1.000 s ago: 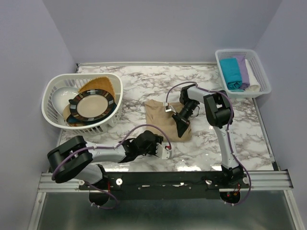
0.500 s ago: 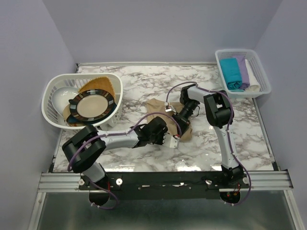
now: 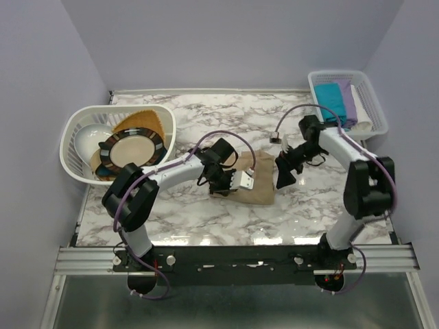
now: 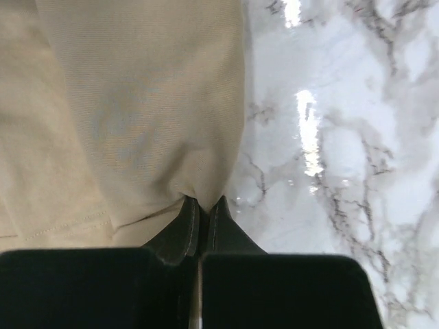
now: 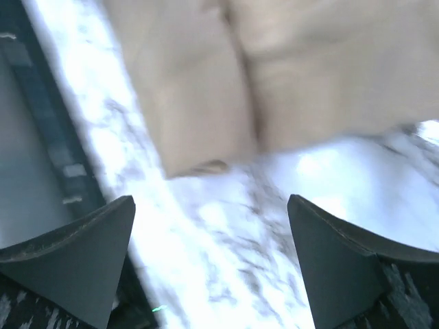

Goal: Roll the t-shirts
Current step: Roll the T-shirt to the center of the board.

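Centre frame, the beige soft cloth t-shirt (image 3: pixel 259 186) lies folded on the marble desk (image 3: pixel 206 116), not rolled yet. The left claw (image 4: pixel 203 214) is clenched on its edge. The right claw (image 5: pixel 212 260) hangs spread and empty. A teal cloth t-shirt (image 3: pixel 331 101) waits in the white plastic lattice basket (image 3: pixel 376 113), upper right.

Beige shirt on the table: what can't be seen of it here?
- Top view: the left gripper and its arm cover part of the beige shirt.
- Left wrist view: the top and left edges cut it off.
- Right wrist view: blurred, and the top edge cuts it off.
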`<state>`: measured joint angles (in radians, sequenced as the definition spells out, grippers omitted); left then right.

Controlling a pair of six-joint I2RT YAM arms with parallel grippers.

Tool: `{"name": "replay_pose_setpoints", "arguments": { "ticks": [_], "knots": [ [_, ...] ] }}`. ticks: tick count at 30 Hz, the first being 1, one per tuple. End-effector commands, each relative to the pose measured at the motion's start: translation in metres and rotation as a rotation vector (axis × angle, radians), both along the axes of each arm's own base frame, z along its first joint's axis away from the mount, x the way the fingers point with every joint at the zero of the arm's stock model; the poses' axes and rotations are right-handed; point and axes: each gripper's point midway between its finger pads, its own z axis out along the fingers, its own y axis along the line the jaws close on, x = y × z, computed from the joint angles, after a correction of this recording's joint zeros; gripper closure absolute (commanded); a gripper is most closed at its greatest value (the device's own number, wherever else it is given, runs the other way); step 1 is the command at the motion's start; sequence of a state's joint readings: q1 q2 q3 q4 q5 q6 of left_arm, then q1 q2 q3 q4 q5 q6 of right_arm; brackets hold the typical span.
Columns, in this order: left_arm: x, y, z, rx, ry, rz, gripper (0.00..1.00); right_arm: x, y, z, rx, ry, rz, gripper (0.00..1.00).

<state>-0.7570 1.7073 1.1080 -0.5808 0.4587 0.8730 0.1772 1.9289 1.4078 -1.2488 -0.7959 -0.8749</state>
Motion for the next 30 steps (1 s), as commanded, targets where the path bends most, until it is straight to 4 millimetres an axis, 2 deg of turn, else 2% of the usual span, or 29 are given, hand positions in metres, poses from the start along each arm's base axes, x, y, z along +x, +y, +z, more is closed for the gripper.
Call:
{"name": "replay_pose_setpoints", "arguments": {
  "ticks": [1,2,3,4,5,6,7,9,13,17,19,26,28,30],
  "knots": [
    [-0.037,-0.004,0.015,-0.030,0.268,-0.030,1.00,0.034,-0.020,0.033,-0.062,-0.714,-0.011,0.00],
    [-0.039,-0.004,0.017,-0.029,0.295,-0.029,1.00,0.030,-0.020,0.022,-0.056,-0.834,0.000,0.00],
    [-0.039,-0.005,0.014,-0.020,0.324,-0.019,1.00,0.028,-0.017,0.029,-0.047,-0.925,0.020,0.00],
    [-0.034,-0.008,0.019,-0.033,0.334,-0.010,1.00,0.016,-0.007,0.046,-0.015,-1.042,0.068,0.00],
    [-0.034,-0.009,0.021,-0.036,0.361,0.000,1.00,0.015,-0.001,0.050,0.003,-1.120,0.107,0.00],
    [-0.033,-0.010,0.019,-0.035,0.384,0.015,1.00,-0.001,0.003,0.035,0.012,-1.110,0.153,0.00],
    [-0.030,-0.013,0.023,-0.044,0.401,0.037,1.00,-0.015,0.016,0.037,0.040,-1.139,0.216,0.00],
    [-0.026,-0.015,0.024,-0.059,0.418,0.059,1.00,-0.032,0.022,0.023,0.046,-1.124,0.275,0.00],
    [-0.019,-0.019,0.027,-0.077,0.423,0.086,1.00,-0.057,0.038,0.009,0.081,-1.102,0.354,0.00],
    [-0.017,-0.022,0.029,-0.093,0.456,0.100,1.00,-0.060,0.044,-0.001,0.079,-1.095,0.371,0.00],
    [-0.016,-0.023,0.031,-0.100,0.463,0.099,1.00,-0.061,0.046,-0.012,0.058,-1.075,0.384,0.00],
    [-0.017,-0.017,0.030,-0.098,0.484,0.098,1.00,-0.038,0.048,-0.039,-0.044,-1.073,0.394,0.00],
    [-0.017,-0.015,0.030,-0.100,0.490,0.098,1.00,-0.032,0.048,-0.042,-0.067,-1.079,0.395,0.04],
    [-0.015,-0.012,0.033,-0.104,0.490,0.107,0.93,-0.027,0.046,-0.047,-0.100,-1.057,0.382,0.21]
  ]
}}
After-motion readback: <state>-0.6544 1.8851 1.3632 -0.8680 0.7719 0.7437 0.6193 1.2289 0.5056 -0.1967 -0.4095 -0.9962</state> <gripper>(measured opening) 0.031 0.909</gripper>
